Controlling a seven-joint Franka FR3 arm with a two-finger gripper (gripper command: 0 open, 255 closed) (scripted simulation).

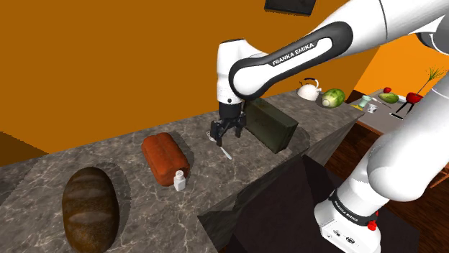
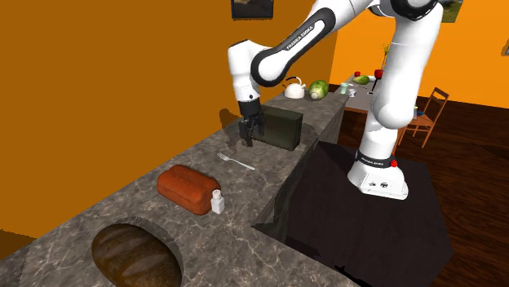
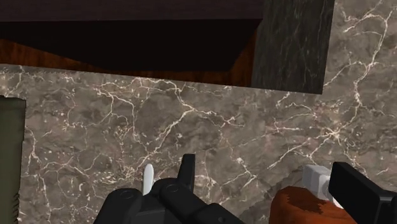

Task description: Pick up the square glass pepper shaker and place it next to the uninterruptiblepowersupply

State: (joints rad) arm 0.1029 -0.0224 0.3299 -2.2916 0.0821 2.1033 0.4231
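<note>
**Asker:** Where was your pincer at that moment?

**Me:** My black pincer (image 1: pixel 225 134) hung low over the grey-brown marbled counter (image 1: pixel 129 147). Its two fingers stood apart, with nothing clasped between them. Just below it a pale fork (image 1: pixel 225 149) lay flat on the stone.

**Asker:** And the pepper shaker?

**Me:** The small, pale, square shaker (image 1: pixel 180 180) stood upright near the counter's front edge, at the end of a reddish-brown loaf (image 1: pixel 165 157) (touching it or only just beside it, I could not tell). It was well apart from my pincer, toward the shoulder view's left.

**Asker:** What about the power supply?

**Me:** A dark olive-green box (image 1: pixel 272 123) stood on the counter just beside my pincer, toward the shoulder view's right. The fork lay between that box and the reddish-brown loaf.

**Asker:** Anything else on the surface?

**Me:** A large dark-brown round loaf (image 1: pixel 90 208) lay past the shaker, at the shoulder view's lower left. Beyond the box, at the counter's far end, sat a white kettle (image 1: pixel 309 89) and a green cabbage-like head (image 1: pixel 333 98).
</note>
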